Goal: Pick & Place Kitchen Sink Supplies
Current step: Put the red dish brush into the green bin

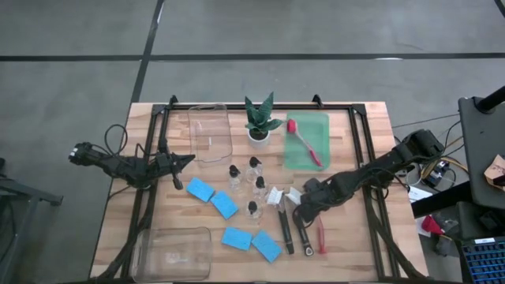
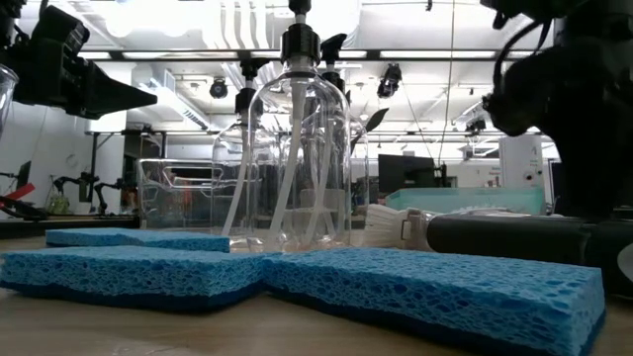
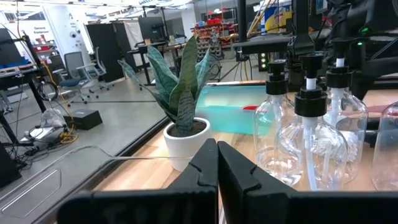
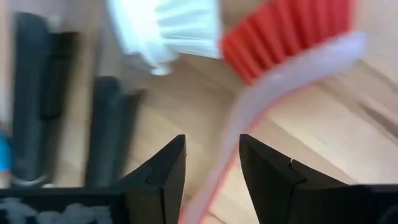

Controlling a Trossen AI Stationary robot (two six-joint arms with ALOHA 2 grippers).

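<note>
My right gripper (image 1: 304,211) is open and low over the brushes right of the table's centre. In the right wrist view its fingers (image 4: 212,162) stand on either side of the pale pink handle (image 4: 249,112) of a brush with red bristles (image 4: 283,37); I cannot tell whether they touch it. Two black brushes with white heads (image 1: 284,229) (image 1: 304,233) lie beside it on the table. Several clear bottles with black caps (image 1: 254,167) stand at the centre. Blue sponges (image 1: 224,204) (image 1: 267,246) lie flat nearby. My left gripper (image 1: 188,159) is shut and empty at the left; its shut fingers also show in the left wrist view (image 3: 217,162).
A green tray (image 1: 323,126) at the back holds another red brush (image 1: 304,142). A potted plant (image 1: 260,122) stands next to it. Clear trays sit at the back (image 1: 209,130) and at the near left (image 1: 173,252).
</note>
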